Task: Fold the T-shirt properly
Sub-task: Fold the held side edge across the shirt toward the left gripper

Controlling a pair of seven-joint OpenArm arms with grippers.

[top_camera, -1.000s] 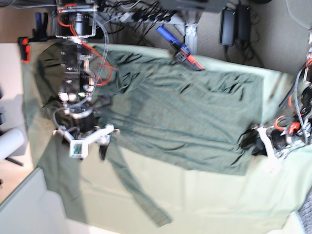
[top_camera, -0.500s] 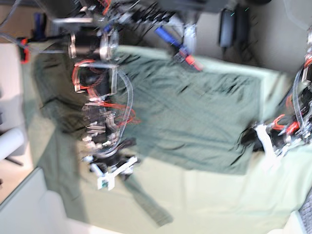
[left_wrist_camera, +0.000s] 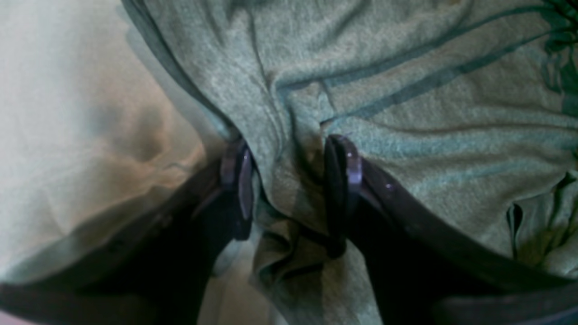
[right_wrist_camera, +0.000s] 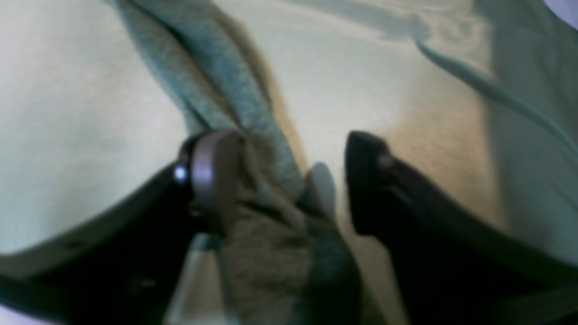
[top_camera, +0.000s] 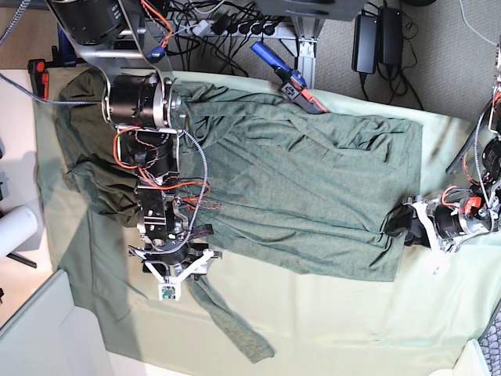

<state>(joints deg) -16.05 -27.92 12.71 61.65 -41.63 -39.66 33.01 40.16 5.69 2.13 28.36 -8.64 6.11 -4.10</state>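
The dark grey-green T-shirt [top_camera: 297,188] lies spread on the pale green table sheet [top_camera: 352,313]. One long sleeve [top_camera: 235,329] trails toward the near edge. In the base view my right gripper [top_camera: 182,270] hovers over the top of that sleeve. In the right wrist view the right gripper [right_wrist_camera: 289,185] is open. The sleeve [right_wrist_camera: 253,149] rests against one finger [right_wrist_camera: 212,180], with a gap to the other. My left gripper [top_camera: 395,227] sits at the shirt's hem on the right. In the left wrist view the left gripper [left_wrist_camera: 291,189] is part open around a bunched fold of the T-shirt [left_wrist_camera: 406,90].
Power bricks and cables [top_camera: 376,39] lie beyond the table's far edge. A blue and red tool [top_camera: 288,77] rests at that edge. A white roll [top_camera: 16,227] stands off the left side. The shirt's other sleeve is bunched at the left [top_camera: 94,188].
My right arm has swung from the shoulder area down to the near sleeve, and its jaws have narrowed around it. The left arm has held still on the hem.
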